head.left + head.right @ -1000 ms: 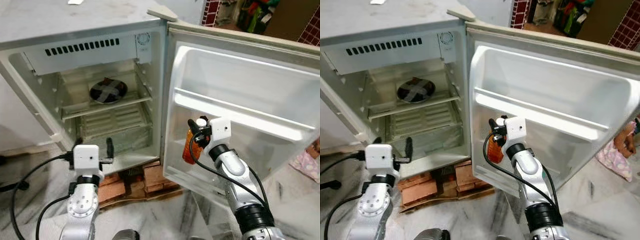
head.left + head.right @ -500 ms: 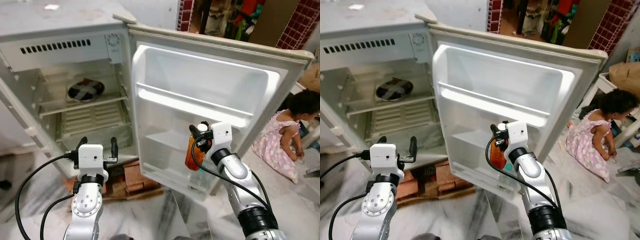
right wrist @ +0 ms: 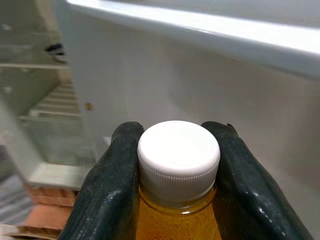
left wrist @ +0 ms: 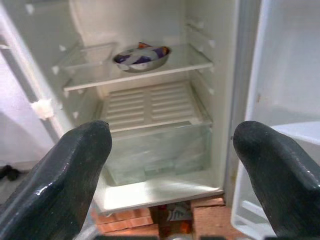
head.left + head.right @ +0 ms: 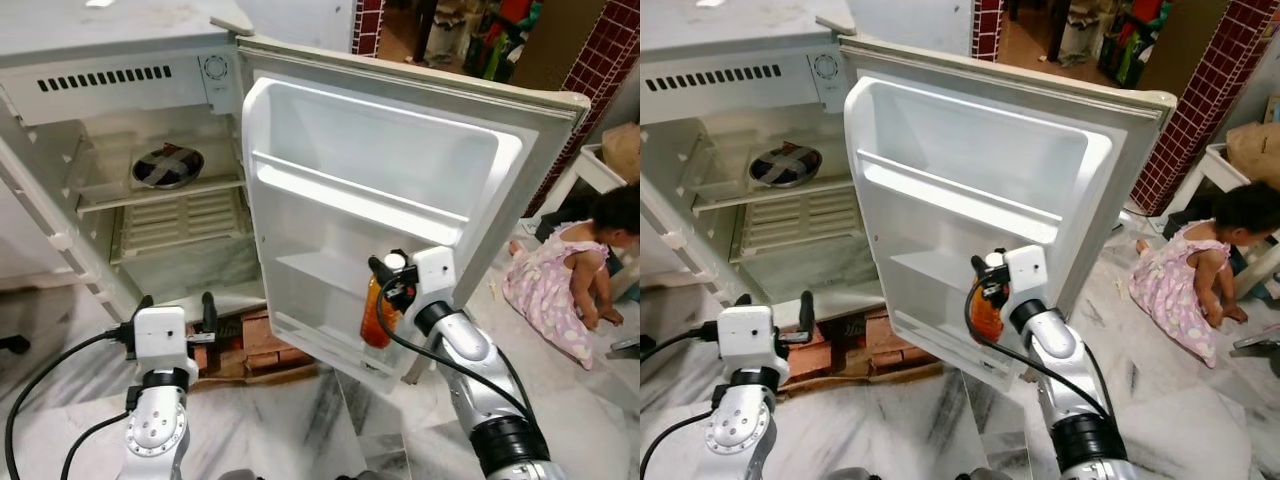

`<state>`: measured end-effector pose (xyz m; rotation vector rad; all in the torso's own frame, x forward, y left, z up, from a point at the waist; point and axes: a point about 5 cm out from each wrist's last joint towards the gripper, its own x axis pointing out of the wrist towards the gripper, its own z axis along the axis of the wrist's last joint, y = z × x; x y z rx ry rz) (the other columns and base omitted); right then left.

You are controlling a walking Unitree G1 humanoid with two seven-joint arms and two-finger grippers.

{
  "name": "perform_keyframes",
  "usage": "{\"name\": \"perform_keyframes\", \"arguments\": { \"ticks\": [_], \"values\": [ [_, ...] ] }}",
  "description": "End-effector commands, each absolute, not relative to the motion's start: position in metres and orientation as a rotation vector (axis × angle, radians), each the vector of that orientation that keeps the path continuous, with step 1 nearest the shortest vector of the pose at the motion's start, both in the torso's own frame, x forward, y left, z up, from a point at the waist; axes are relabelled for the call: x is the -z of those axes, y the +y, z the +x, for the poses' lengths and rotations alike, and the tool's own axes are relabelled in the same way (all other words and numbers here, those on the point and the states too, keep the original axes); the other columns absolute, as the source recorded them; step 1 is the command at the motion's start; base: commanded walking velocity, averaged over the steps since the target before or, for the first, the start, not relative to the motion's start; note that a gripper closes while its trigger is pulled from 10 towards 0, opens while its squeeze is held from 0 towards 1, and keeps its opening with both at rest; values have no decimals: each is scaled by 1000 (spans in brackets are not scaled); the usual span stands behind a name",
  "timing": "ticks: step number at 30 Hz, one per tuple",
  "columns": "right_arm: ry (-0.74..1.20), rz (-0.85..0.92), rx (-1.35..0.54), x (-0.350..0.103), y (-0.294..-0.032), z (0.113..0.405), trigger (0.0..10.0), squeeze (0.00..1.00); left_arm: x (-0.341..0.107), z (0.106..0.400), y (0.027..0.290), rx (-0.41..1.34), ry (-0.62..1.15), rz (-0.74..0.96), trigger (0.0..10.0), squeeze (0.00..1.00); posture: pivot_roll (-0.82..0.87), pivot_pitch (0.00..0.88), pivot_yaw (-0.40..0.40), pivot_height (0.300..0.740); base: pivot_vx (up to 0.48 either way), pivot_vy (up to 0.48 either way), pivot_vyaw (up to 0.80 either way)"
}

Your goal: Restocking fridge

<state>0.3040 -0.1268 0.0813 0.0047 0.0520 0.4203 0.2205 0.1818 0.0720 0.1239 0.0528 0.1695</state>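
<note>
Open fridge [image 5: 120, 70] with its door [image 5: 400, 190] swung wide toward the robot's right. The right gripper [image 5: 385, 280] is clenched on the neck of an orange bottle [image 5: 375, 318], its two black fingers [image 3: 112, 180] pressing either side just beneath the white cap [image 3: 178, 152]. The bottle hangs upright against the inner face of the door, in front of the lower door shelf [image 5: 320, 272] and near the door's bottom edge; whether its base touches the bottom door rack cannot be told. Above it, a long white rail [image 5: 350, 195] runs across the door's upper half.

The left gripper [image 5: 172, 303] hovers low before the fridge's front bottom edge, its fingers [image 4: 65, 175] spread apart and grasping nothing. Through that gap the left wrist view looks into the cabinet: a metal bowl [image 4: 141, 56] stands on the upper glass shelf [image 4: 165, 67], toward the shelf's back, and below it lie a slatted white cover [image 4: 150, 105] and a clear crisper drawer [image 4: 155, 150].

The fridge stands on red bricks [image 5: 255, 340] upon a marble floor [image 5: 300, 430]. Black cables [image 5: 40, 380] trail from the left arm. A person in a pink dress [image 5: 575, 280] sits on the floor beyond the door's far edge, beside a red-tiled pillar [image 5: 1200, 110].
</note>
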Motion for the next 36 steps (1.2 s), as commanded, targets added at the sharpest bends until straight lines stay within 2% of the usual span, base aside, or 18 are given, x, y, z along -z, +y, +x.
{"name": "perform_keyframes", "arguments": {
  "ticks": [1,7,23,36],
  "values": [
    [6,3,-427,-90,-126,307,10000,0,-75,219,184,-177,48,133,10000,0,14,71,-6,740,0,0,0],
    [7,4,-416,-90,-127,308,10000,0,-76,218,183,-171,36,165,10000,0,20,76,-9,740,0,0,673],
    [-8,9,-386,-91,-130,309,10000,0,-77,218,181,-156,41,161,10000,0,17,81,-6,740,0,0,0],
    [-8,14,-387,-90,-129,308,10000,0,-78,219,183,-172,38,167,10000,0,17,87,-5,665,0,0,0]
  ]
}}
